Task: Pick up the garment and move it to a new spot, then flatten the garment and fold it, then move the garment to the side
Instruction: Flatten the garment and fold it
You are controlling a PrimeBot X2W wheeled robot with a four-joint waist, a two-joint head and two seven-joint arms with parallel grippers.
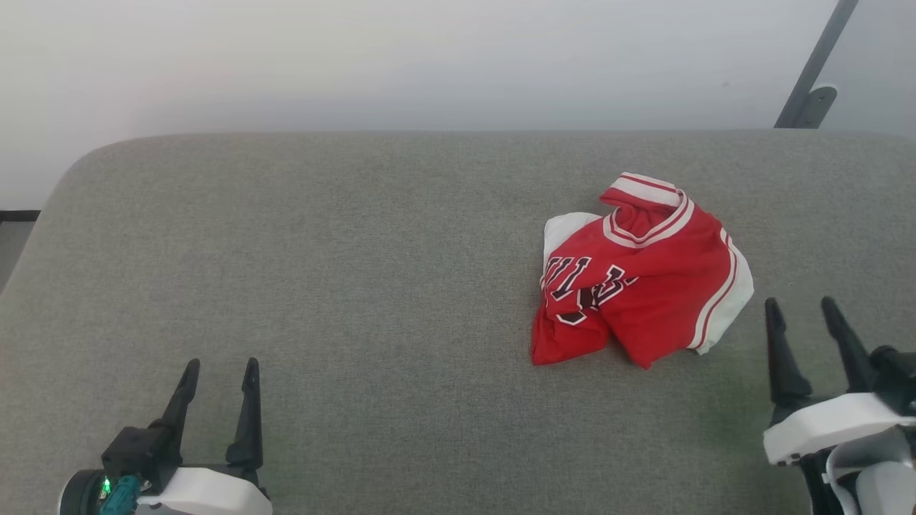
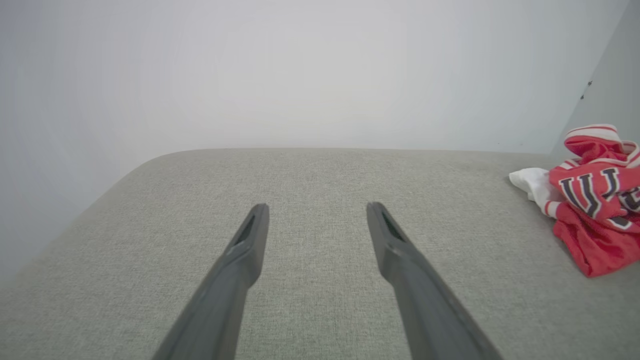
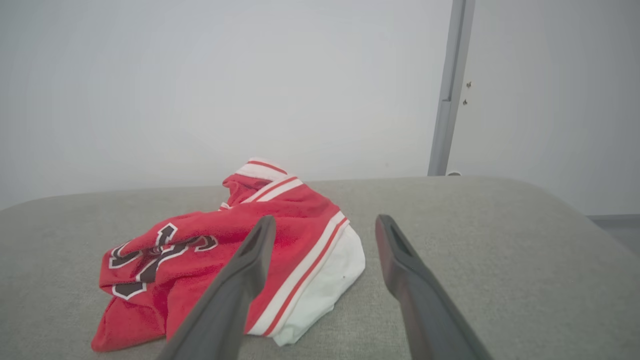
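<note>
Garment (image 1: 644, 282) in a heap on grey cushion (image 1: 322, 286), metal post (image 1: 814, 68) behind

Grey upholstered surface (image 1: 322, 286) bears a crumpled red garment (image 1: 644, 279).

The red jersey shirt (image 1: 644, 279) lies crumpled in a heap on the right half of the grey padded surface (image 1: 358, 286), set in from its far edge. White sleeves poke out at both sides. Red-and-white striped trim bunches on top, and the dark white-outlined lettering is creased.
</note>
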